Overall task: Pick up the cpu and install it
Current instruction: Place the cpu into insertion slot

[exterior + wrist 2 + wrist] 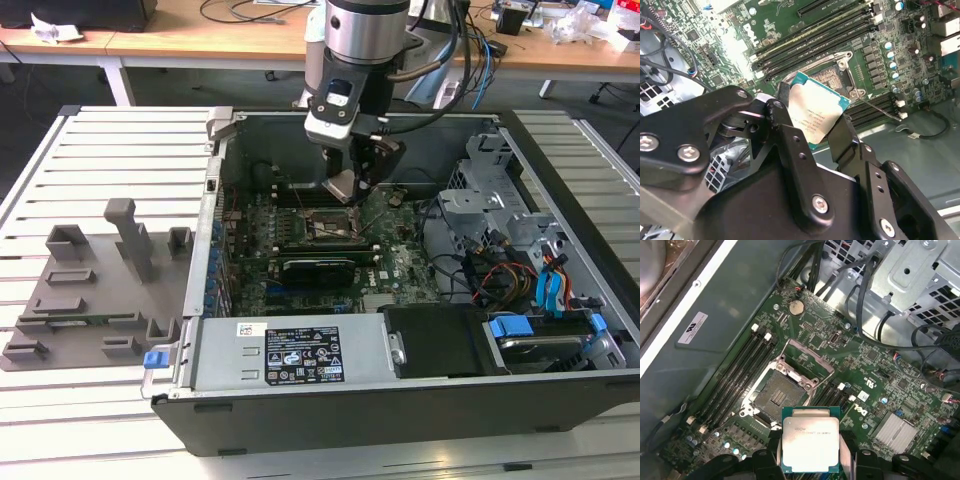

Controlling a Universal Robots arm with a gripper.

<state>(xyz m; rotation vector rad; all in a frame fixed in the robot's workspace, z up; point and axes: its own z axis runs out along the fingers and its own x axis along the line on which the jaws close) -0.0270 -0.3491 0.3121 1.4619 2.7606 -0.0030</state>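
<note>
1. On the exterior view's left, a grey fixture plate [90,300] carrying upright blocks lies on the slatted table [100,140], just beside the open computer case [400,400].
2. Near the case's middle, the gripper [350,188] hangs over the motherboard [400,265], its fingers [785,125] clamped on two opposite edges of the cpu [810,440].
3. The cpu sits tilted between the fingers, its silvery top showing in both wrist views. It is held just beside the open CPU socket [776,392], whose contact field is bare, and is not seated in it.
4. Towards the exterior view's right stands the metal drive cage [480,200], with cable bundles near it.
</note>
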